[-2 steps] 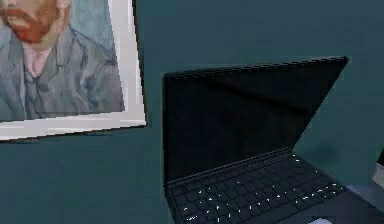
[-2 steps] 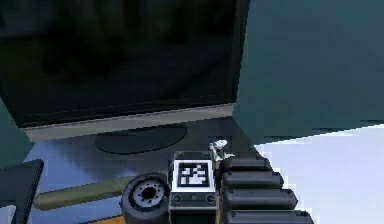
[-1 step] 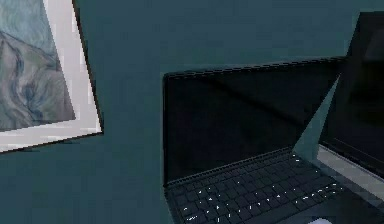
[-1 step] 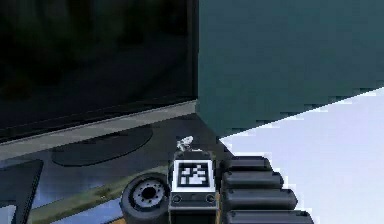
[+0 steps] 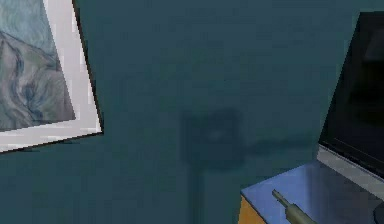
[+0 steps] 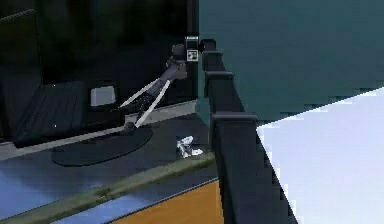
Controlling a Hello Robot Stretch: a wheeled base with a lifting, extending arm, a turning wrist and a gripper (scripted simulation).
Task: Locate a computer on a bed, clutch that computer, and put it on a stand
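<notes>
The computer (image 6: 60, 100), an open laptop with a dark screen, is held above a blue-grey top (image 6: 100, 182) with an orange edge, which is probably the stand; the gripper (image 6: 129, 115) reaches to the laptop's near edge by the touchpad (image 6: 101, 95); its fingers (image 6: 148, 90) hold the laptop there; this looks like the placing step; the next move calls for lowering the laptop onto the top, letting go and drawing the arm (image 6: 235, 140) back without dragging it toward the white surface (image 6: 330, 160).

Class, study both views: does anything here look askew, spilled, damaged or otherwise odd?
Nothing stands out. The open laptop is held above the blue-topped surface, and nothing looks spilled or broken. A small white thing lies on that surface, too small to identify.
</notes>
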